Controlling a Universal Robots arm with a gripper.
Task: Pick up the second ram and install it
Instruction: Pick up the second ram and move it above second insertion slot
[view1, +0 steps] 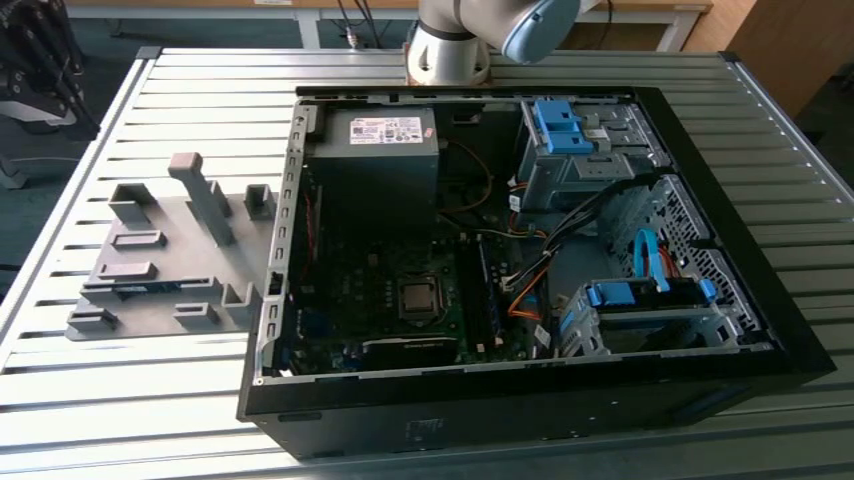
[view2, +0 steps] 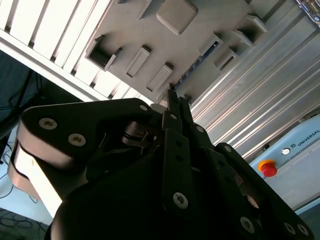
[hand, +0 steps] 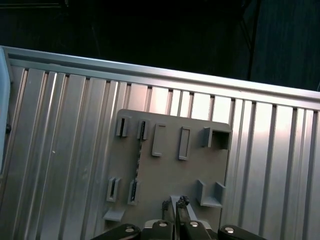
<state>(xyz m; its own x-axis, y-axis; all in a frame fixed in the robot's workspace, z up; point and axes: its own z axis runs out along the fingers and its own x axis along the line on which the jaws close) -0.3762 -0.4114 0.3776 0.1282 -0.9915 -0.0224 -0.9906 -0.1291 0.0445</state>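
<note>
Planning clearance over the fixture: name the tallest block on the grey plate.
The narrow upright post near the plate's far edge in the exterior view; it towers over the low blocks.

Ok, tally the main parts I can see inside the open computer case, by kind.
Power supply: 1
Blue drive brackets: 2
Processor socket: 1
Total: 4

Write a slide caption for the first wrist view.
Shut gripper hovers above the grey fixture plate on the slatted metal table.
</note>
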